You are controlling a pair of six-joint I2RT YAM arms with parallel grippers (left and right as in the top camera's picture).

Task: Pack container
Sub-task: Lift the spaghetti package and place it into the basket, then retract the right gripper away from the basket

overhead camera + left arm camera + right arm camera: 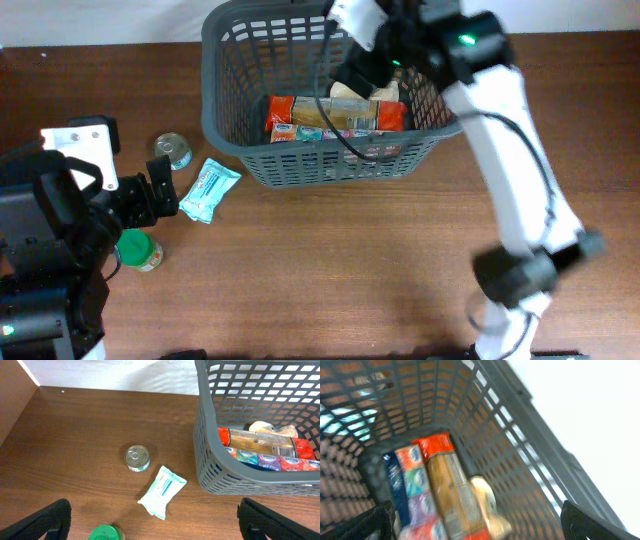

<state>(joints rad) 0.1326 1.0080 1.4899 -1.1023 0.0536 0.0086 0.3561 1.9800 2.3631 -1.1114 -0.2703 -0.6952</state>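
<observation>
The basket (300,168) sits at the far edge of the table (350,260), packets (335,115) on its floor — the right claw (362,70) hangs over them, spread wide. The left claw (165,190), wide and empty too, is near the left edge beside a wipes pack (209,189) and tin (173,150).

I've got the basket (232,105) at the back of the worktop (350,260), packets (335,115) lying inside. Left of it sit a tin (173,150) and a pouch (209,188), with a jar (140,251) nearer the front.
</observation>
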